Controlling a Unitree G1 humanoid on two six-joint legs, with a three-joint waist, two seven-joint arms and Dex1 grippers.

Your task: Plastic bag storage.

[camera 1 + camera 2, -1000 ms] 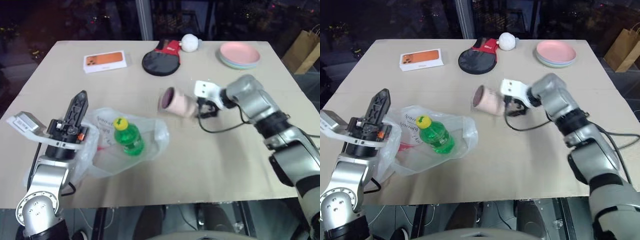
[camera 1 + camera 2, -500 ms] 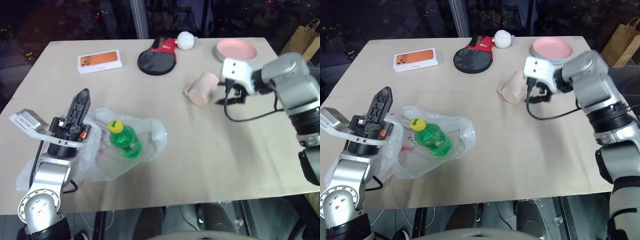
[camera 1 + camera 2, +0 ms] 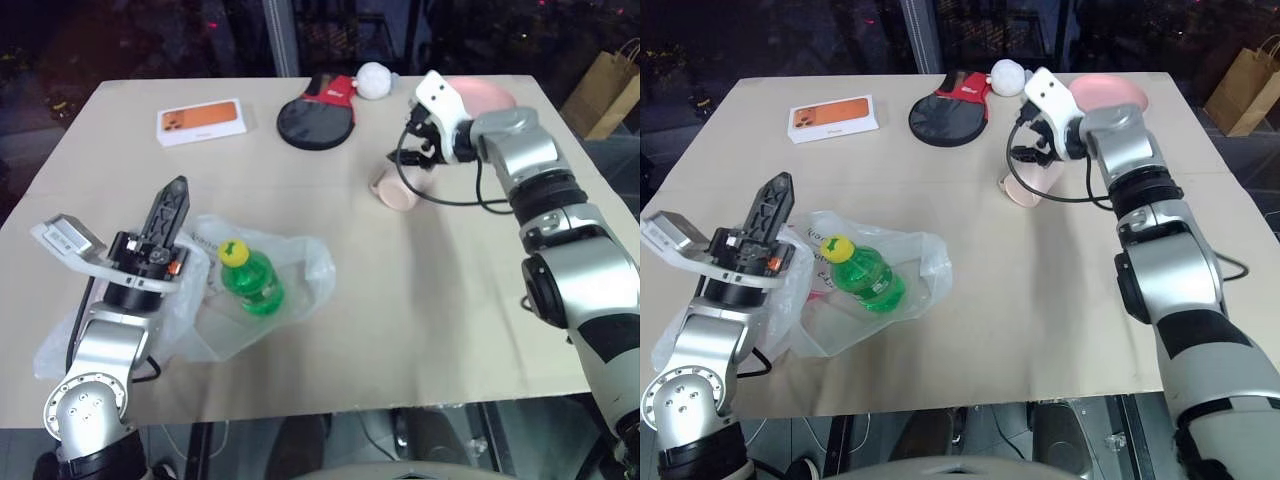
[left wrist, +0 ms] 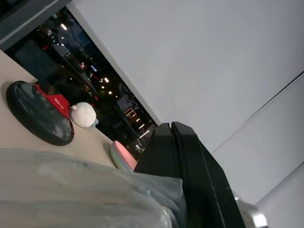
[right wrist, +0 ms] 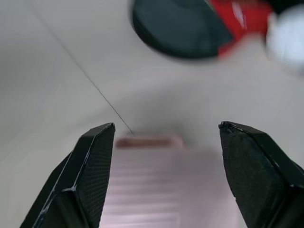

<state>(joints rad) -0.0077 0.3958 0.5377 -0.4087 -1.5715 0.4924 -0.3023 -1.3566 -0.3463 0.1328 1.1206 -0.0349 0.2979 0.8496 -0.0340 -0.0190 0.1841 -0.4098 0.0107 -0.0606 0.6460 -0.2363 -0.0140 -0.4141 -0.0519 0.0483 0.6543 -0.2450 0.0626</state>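
Two hands work over the tan table. The left hand, fingers pressed together, pinches a fold of the thin translucent white plastic bag near the table's left front corner; a green plastic bottle lies on it. The right hand hovers over the pale pink mug toward the far edge. Set the mug down squarely before releasing.
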